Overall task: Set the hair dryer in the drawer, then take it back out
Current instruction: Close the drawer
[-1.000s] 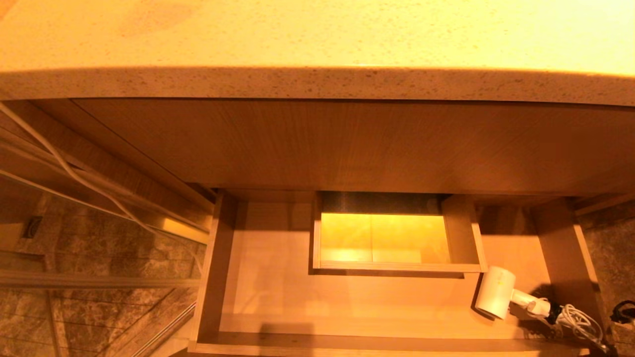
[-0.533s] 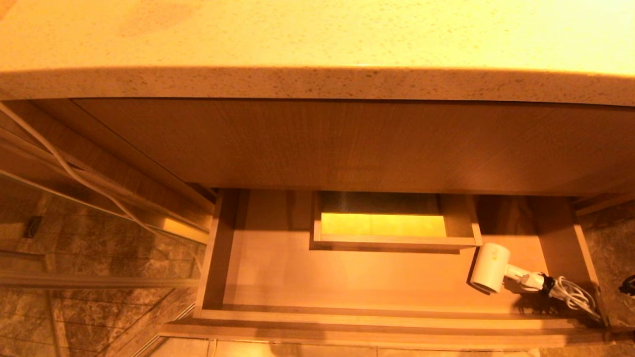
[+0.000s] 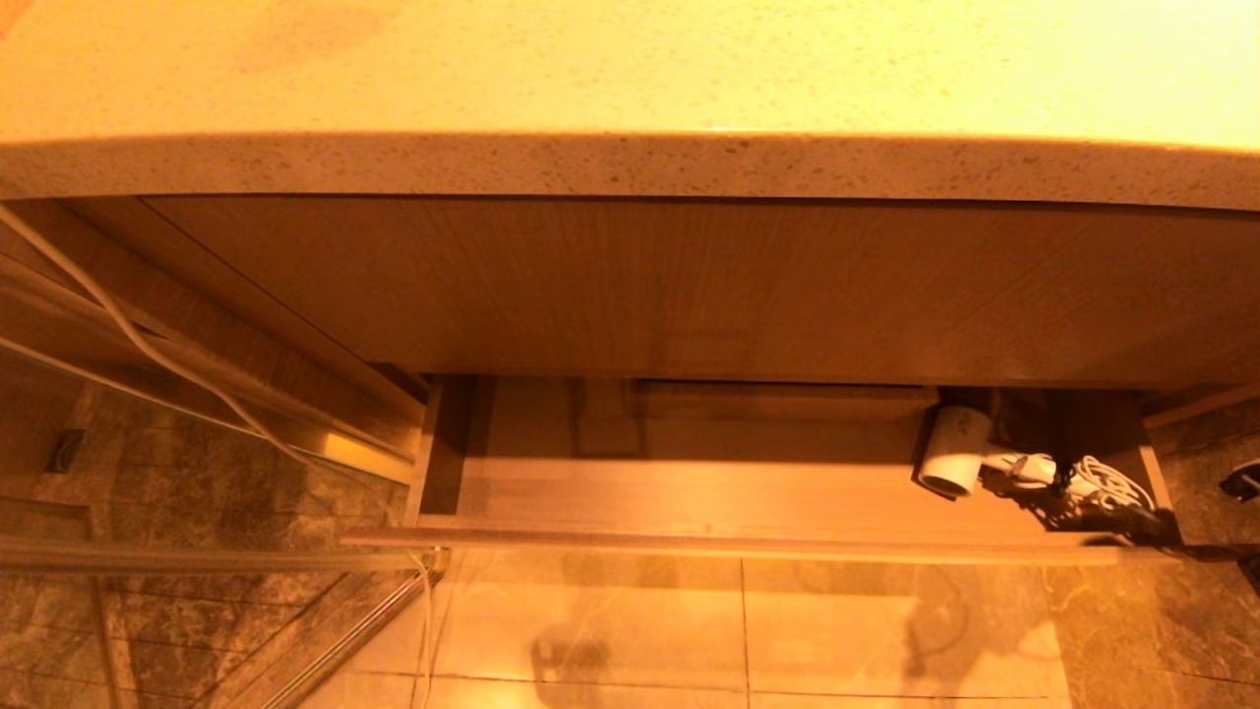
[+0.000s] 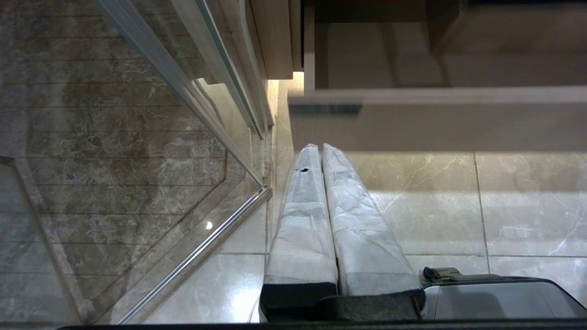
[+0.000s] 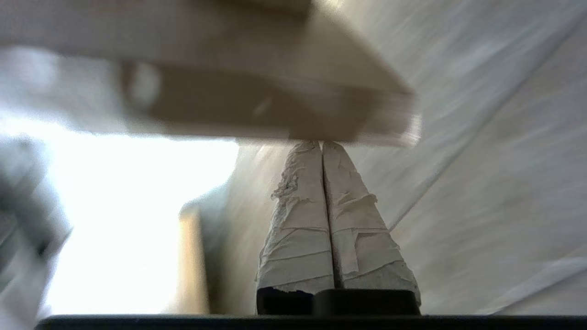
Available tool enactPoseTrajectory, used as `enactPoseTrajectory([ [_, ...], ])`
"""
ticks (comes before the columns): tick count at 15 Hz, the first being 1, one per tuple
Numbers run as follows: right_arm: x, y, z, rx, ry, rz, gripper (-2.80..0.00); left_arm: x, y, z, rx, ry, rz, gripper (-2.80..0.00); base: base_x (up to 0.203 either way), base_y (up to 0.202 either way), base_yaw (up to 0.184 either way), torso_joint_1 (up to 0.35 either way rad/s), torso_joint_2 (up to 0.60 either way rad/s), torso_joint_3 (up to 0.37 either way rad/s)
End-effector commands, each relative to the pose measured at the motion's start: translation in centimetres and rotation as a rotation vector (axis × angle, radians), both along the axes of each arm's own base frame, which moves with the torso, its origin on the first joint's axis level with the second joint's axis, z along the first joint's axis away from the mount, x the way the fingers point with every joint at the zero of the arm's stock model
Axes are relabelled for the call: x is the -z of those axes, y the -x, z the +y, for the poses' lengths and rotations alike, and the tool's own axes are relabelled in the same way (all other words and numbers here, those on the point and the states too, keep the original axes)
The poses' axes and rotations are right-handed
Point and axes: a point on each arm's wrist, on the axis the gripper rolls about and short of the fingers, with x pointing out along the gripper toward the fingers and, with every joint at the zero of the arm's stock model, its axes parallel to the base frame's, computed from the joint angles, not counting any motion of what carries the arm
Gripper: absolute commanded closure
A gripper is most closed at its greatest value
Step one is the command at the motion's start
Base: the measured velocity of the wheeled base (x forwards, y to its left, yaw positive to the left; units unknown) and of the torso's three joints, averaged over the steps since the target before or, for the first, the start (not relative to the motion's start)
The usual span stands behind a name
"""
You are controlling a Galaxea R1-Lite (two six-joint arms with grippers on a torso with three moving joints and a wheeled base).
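The light wood drawer (image 3: 689, 542) stands partly open below the taller wood panel, and only a narrow strip of its inside shows. The white hair dryer (image 3: 953, 451) lies in its right end, with its coiled cord (image 3: 1098, 487) beside it. My right gripper (image 5: 321, 143) is shut and empty, its tips against the blurred edge of the drawer (image 5: 257, 105). My left gripper (image 4: 321, 147) is shut and empty, hanging parked above the floor just in front of the drawer's front (image 4: 435, 123), near the dark label (image 4: 325, 109).
A speckled stone countertop (image 3: 630, 89) overhangs the cabinet. A glass shower partition with a metal rail (image 3: 197, 561) and a white cable (image 3: 148, 345) stand at the left. Pale marble floor tiles (image 3: 738, 630) lie in front of the drawer. A dark part of my right arm (image 3: 1242, 481) shows at the right edge.
The drawer has slid back toward the cabinet with the hair dryer in it. Its boxed cutout has gone under the upper panel, and floor tiles now show in front.
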Motion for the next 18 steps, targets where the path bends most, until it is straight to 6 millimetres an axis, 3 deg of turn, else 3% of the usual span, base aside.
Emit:
enactPoseTrajectory([
  [1,-1.8,0.5,0.7,-0.007,0.07,-0.064,0.0,0.0,0.0,0.0,0.0,0.0,0.001,0.0,0.0,0.0,0.0,0.0,0.0,0.0],
  [4,-3.8,2.0,1.8,-0.005,0.113,-0.096,0.0,0.0,0.0,0.0,0.0,0.0,0.001,0.0,0.0,0.0,0.0,0.0,0.0,0.0],
  [9,-5.6,8.4,3.6,-0.014,0.106,0.087,0.0,0.0,0.0,0.0,0.0,0.0,0.001,0.0,0.0,0.0,0.0,0.0,0.0,0.0],
  [18,-7.5,10.9,6.6,-0.032,0.12,0.06,0.0,0.0,0.0,0.0,0.0,0.0,0.001,0.0,0.0,0.0,0.0,0.0,0.0,0.0],
])
